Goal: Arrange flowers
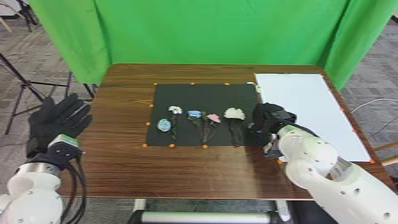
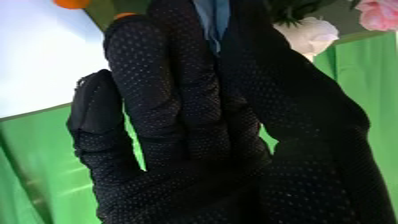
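At the black mat's right edge in the head view is my right hand (image 1: 271,116). In the right wrist view, a light blue flower (image 2: 211,19), mostly hidden, is pinched between the thumb and fingers of this hand (image 2: 182,115). On the mat (image 1: 195,91) lie a white flower (image 1: 175,109), a blue one (image 1: 164,125), another blue one (image 1: 195,114), a pink one (image 1: 213,118) and a larger white one (image 1: 234,114) nearest my right hand. Beyond the thumb in the right wrist view are a white bloom (image 2: 309,36) and a pink bloom (image 2: 382,12). My left hand (image 1: 55,122) is open, left of the table.
A white sheet (image 1: 306,100) covers the right part of the brown table (image 1: 178,175), partly beneath my right arm. Small orange markers (image 1: 172,145) dot the edges of mat and sheet. A green curtain (image 1: 213,35) hangs behind the table.
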`<state>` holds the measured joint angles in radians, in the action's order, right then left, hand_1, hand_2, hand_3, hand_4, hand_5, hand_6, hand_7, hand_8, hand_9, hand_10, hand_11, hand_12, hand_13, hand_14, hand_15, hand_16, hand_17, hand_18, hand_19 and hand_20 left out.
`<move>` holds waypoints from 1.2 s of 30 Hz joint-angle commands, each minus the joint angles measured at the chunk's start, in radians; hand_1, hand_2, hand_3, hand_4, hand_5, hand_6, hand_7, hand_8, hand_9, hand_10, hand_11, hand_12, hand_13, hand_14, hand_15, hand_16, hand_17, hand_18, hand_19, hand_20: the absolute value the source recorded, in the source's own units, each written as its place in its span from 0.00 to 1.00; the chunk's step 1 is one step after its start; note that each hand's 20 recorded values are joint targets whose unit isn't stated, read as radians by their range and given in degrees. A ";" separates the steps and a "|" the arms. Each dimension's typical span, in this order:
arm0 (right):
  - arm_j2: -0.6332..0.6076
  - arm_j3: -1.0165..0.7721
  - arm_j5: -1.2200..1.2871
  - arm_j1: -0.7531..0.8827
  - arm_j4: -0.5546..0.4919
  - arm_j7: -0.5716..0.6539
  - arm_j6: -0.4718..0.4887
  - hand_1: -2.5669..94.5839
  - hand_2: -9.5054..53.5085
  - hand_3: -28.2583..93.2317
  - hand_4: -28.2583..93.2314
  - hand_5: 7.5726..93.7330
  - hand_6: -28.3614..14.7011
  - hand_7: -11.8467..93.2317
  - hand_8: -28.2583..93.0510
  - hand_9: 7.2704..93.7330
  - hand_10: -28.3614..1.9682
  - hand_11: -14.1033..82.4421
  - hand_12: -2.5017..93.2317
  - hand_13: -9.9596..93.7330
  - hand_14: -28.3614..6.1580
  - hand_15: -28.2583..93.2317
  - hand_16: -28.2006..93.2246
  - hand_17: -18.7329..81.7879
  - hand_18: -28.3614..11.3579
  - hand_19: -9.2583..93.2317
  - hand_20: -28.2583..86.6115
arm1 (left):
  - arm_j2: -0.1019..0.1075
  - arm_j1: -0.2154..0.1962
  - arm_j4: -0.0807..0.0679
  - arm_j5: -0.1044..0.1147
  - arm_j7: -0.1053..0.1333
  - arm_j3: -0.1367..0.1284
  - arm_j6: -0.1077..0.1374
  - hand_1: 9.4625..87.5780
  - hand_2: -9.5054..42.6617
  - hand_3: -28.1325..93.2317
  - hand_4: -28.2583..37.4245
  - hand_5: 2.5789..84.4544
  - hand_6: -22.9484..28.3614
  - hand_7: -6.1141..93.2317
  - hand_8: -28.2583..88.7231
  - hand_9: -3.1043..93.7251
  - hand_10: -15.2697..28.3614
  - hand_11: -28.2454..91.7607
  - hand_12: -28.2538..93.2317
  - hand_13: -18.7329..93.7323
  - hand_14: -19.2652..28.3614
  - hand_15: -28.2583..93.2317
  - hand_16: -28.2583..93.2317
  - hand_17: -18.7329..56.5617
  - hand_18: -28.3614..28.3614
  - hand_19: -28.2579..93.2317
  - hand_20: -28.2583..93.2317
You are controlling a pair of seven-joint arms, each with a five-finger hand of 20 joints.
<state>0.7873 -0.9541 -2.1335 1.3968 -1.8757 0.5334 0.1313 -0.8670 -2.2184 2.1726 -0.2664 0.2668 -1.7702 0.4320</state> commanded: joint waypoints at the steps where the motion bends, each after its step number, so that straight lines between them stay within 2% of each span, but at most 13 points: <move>1: 0.034 0.034 -0.034 -0.047 0.007 0.009 -0.026 0.62 0.03 0.78 0.00 0.76 0.64 0.47 0.27 0.88 0.64 0.35 0.50 0.78 0.58 0.68 0.51 0.54 0.14 0.91 0.58 | -0.020 -0.021 0.010 0.011 0.018 0.002 0.011 0.24 0.41 0.82 0.00 0.48 0.60 0.25 0.15 0.40 0.67 0.46 0.30 0.38 0.72 0.60 0.14 0.17 0.75 0.57 0.32; 5: 0.028 0.010 -0.043 -0.034 -0.001 0.009 0.011 0.59 0.00 0.79 0.00 0.74 0.63 0.47 0.26 0.87 0.62 0.31 0.49 0.77 0.57 0.67 0.51 0.53 0.13 0.91 0.56 | -0.023 -0.009 0.005 0.007 0.004 0.004 0.007 0.24 0.41 0.82 0.00 0.48 0.60 0.25 0.14 0.40 0.67 0.46 0.30 0.38 0.73 0.61 0.15 0.17 0.75 0.57 0.32; 8: 0.019 -0.013 0.001 -0.022 -0.019 0.023 0.037 0.57 0.00 0.79 0.00 0.73 0.62 0.45 0.25 0.85 0.59 0.32 0.44 0.76 0.54 0.67 0.49 0.52 0.12 0.91 0.56 | -0.022 -0.021 0.008 0.038 0.023 -0.007 0.010 0.24 0.41 0.82 0.00 0.47 0.60 0.25 0.15 0.37 0.67 0.46 0.31 0.36 0.73 0.61 0.15 0.17 0.75 0.57 0.32; 11: 0.010 -0.032 -0.002 -0.010 -0.026 0.027 0.062 0.57 0.00 0.79 0.00 0.73 0.61 0.43 0.25 0.82 0.57 0.34 0.39 0.75 0.53 0.67 0.47 0.52 0.12 0.90 0.55 | -0.025 -0.044 0.018 0.033 0.033 -0.023 0.016 0.24 0.40 0.82 0.00 0.47 0.61 0.25 0.15 0.36 0.67 0.46 0.31 0.35 0.73 0.61 0.15 0.17 0.75 0.57 0.32; 16: -0.001 -0.091 0.064 0.039 -0.051 0.029 0.071 0.52 0.00 0.80 0.00 0.71 0.60 0.42 0.25 0.77 0.49 0.41 0.28 0.73 0.50 0.68 0.43 0.51 0.12 0.89 0.55 | -0.030 -0.056 0.023 0.060 0.042 -0.033 0.041 0.24 0.40 0.82 0.00 0.44 0.62 0.25 0.15 0.34 0.68 0.46 0.31 0.34 0.72 0.61 0.15 0.16 0.75 0.57 0.32; 18: -0.002 -0.102 0.058 0.055 -0.062 0.017 0.078 0.49 0.00 0.81 0.00 0.71 0.60 0.40 0.24 0.76 0.47 0.41 0.26 0.73 0.49 0.67 0.42 0.50 0.12 0.88 0.54 | -0.031 -0.078 0.029 0.053 0.047 -0.047 0.038 0.24 0.40 0.82 0.00 0.43 0.62 0.25 0.15 0.33 0.68 0.46 0.31 0.33 0.72 0.61 0.15 0.16 0.75 0.57 0.32; 23: 0.012 -0.110 0.072 0.066 -0.069 0.011 0.078 0.44 0.00 0.84 0.00 0.71 0.61 0.37 0.20 0.75 0.46 0.40 0.24 0.72 0.47 0.67 0.42 0.50 0.11 0.87 0.54 | -0.034 -0.073 0.024 0.058 0.044 -0.046 0.030 0.23 0.39 0.82 0.00 0.41 0.62 0.25 0.15 0.32 0.68 0.46 0.31 0.33 0.72 0.61 0.15 0.16 0.75 0.57 0.32; 26: 0.020 -0.107 0.081 0.056 -0.067 0.010 0.093 0.42 0.00 0.85 0.00 0.71 0.61 0.37 0.15 0.75 0.46 0.40 0.24 0.72 0.46 0.67 0.41 0.49 0.10 0.87 0.53 | -0.036 -0.081 0.026 0.063 0.055 -0.047 0.022 0.22 0.39 0.82 0.00 0.39 0.61 0.25 0.15 0.32 0.68 0.47 0.31 0.33 0.72 0.61 0.15 0.16 0.75 0.56 0.32; 28: 0.030 -0.108 0.080 0.057 -0.058 0.009 0.103 0.41 0.00 0.85 0.01 0.70 0.60 0.37 0.13 0.74 0.45 0.39 0.24 0.71 0.46 0.66 0.41 0.49 0.10 0.86 0.53 | -0.044 -0.089 0.032 0.058 0.042 -0.053 0.030 0.22 0.39 0.82 0.00 0.39 0.61 0.26 0.15 0.32 0.68 0.47 0.31 0.33 0.72 0.61 0.15 0.16 0.75 0.56 0.32; 30: 0.036 -0.121 0.093 0.060 -0.059 0.015 0.110 0.40 0.00 0.85 0.01 0.70 0.60 0.36 0.12 0.73 0.44 0.39 0.24 0.71 0.46 0.66 0.41 0.49 0.10 0.86 0.53 | -0.048 -0.094 0.035 0.057 0.045 -0.054 0.023 0.22 0.39 0.82 0.00 0.39 0.61 0.26 0.15 0.32 0.68 0.46 0.31 0.33 0.72 0.61 0.15 0.16 0.75 0.56 0.32; 33: 0.033 -0.128 0.093 0.048 -0.060 0.009 0.061 0.39 0.00 0.84 0.01 0.68 0.59 0.36 0.12 0.70 0.42 0.37 0.23 0.70 0.46 0.66 0.41 0.49 0.10 0.86 0.53 | -0.037 -0.080 0.027 0.062 0.062 -0.046 0.016 0.22 0.39 0.82 0.00 0.39 0.61 0.26 0.15 0.32 0.69 0.46 0.31 0.33 0.72 0.61 0.15 0.16 0.76 0.56 0.33; 34: 0.026 -0.125 0.087 0.051 -0.059 0.009 -0.002 0.38 0.00 0.84 0.01 0.68 0.58 0.35 0.12 0.70 0.42 0.37 0.23 0.70 0.45 0.66 0.41 0.49 0.10 0.86 0.53 | -0.034 -0.079 0.026 0.059 0.063 -0.043 0.013 0.22 0.39 0.82 0.00 0.39 0.61 0.26 0.15 0.32 0.69 0.46 0.32 0.33 0.72 0.61 0.15 0.16 0.76 0.56 0.33; 36: 0.035 -0.121 0.094 0.042 -0.041 0.023 -0.047 0.36 0.04 0.84 0.03 0.67 0.58 0.35 0.13 0.69 0.41 0.36 0.23 0.70 0.45 0.66 0.41 0.49 0.10 0.86 0.52 | -0.047 -0.088 0.026 0.050 0.045 -0.047 0.007 0.22 0.39 0.82 0.00 0.39 0.61 0.26 0.15 0.32 0.69 0.46 0.32 0.33 0.72 0.61 0.15 0.16 0.76 0.56 0.33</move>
<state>0.8181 -1.0704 -2.0397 1.4552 -1.9360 0.5460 0.2271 -0.9020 -2.2942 2.1962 -0.2106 0.3151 -1.8188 0.4592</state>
